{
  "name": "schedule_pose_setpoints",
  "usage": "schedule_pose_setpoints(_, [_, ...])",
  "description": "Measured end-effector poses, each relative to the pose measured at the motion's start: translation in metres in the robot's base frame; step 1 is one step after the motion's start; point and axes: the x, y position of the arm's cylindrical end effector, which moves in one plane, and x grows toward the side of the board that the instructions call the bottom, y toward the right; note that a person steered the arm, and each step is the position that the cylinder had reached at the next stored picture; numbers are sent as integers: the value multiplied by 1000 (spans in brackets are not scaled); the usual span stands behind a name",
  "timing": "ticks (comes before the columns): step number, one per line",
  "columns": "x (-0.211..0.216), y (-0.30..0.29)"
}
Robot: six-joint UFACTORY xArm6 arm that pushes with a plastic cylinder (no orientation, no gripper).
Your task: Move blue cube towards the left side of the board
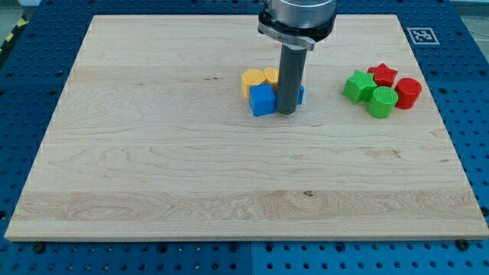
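End effector: no jaws here, so open or closed does not apply; you have my tip [286, 112] resting on the bench [153, 176] just right of the blue cube [261, 100], seemingly touching it.

Nearest you, the lower wooden bench is bare grain. Toward the middle, slightly right of centre, you see the blue cube with the dark rod [290, 80] standing upright against its right side. A sliver of a second blue block [300, 94] shows at the rod's right edge; its shape is hidden. Just behind the cube sit two yellow blocks [253, 78], close together, shapes unclear. Well apart on the view's right you find a cluster: green cylinder [382, 101], green star [357, 85], red cylinder [408, 92], and farthest back the red star [383, 74].
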Motion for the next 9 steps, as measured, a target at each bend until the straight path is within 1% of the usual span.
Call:
schedule_pose_setpoints(2, [-1,-4])
schedule_pose_setpoints(4, [-1,-26])
schedule_pose_setpoints(7, [-1,-43])
schedule_pose_setpoints(8, [-1,-34])
schedule_pose_setpoints(9, [-8,-38])
